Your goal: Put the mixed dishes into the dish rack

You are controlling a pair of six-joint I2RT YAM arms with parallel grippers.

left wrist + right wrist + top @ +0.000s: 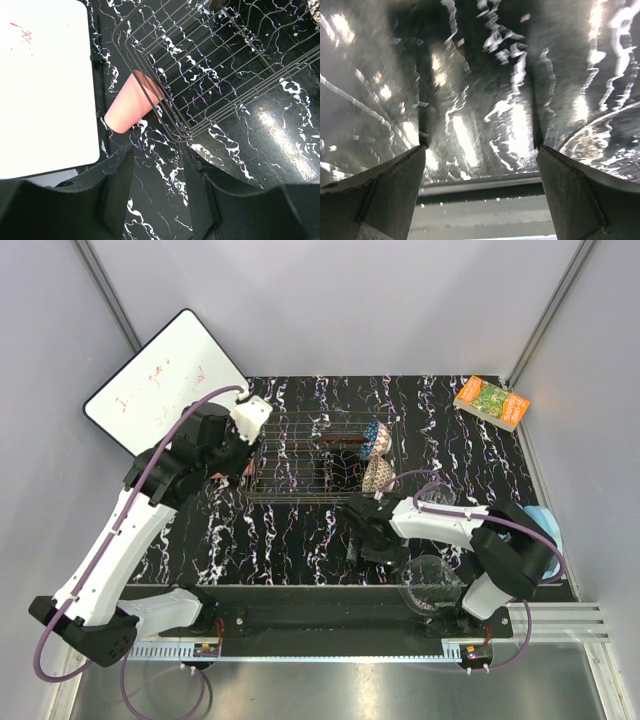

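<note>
Dish rack [315,455] sits mid-table in my top view, with the blue patterned bowl [375,432] and beige patterned bowl [377,473] at its 3 o'clock end. The whiteboard [165,380] at 10 o'clock carries red scrawl I can't read.

Left wrist: left gripper [157,200] half-spread and empty, with the pink plastic cup [132,102] on its side at 12 o'clock by the rack's corner.

Right wrist: right gripper [480,170] spread wide, holding nothing.

The dish rack [225,65] wires partly hide the pink cup [127,107]; the white board [45,85] runs off frame.
</note>
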